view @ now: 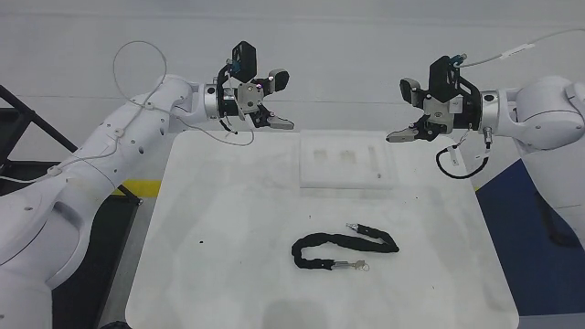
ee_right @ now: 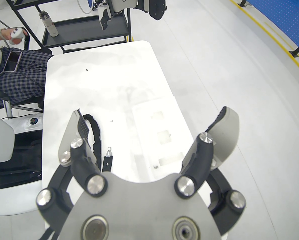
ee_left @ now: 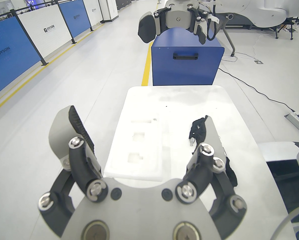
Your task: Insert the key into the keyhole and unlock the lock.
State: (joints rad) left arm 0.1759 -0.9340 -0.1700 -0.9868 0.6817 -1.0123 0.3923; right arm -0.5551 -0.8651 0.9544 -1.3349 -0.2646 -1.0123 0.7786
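With the left gripper [view: 281, 100] and right gripper [view: 402, 111] both spread wide and empty near the far edge of the white table [view: 210, 238], the black fabric-sleeved chain lock [view: 298, 254] (small silver key [view: 352, 264] at one end) lies well apart nearer the front, and I'd judge a pinch on that thin, flat key could slip or drag the chain.

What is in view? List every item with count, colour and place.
table: 1, white, below both arms
tray: 1, white foam, far middle of the table
lock: 1, black chain, near middle of the table
key: 1, metal, on the table by the lock's near side
cabinet: 1, blue, on the floor past the table's right end
cart: 1, black, past the table's left end
bottles: 2, one pink, one grey, on the cart
barriers: several, blue and white, across the floor
left gripper: 1, grey and black, open, at the table's far left edge
right gripper: 1, grey and black, open, at the far right edge
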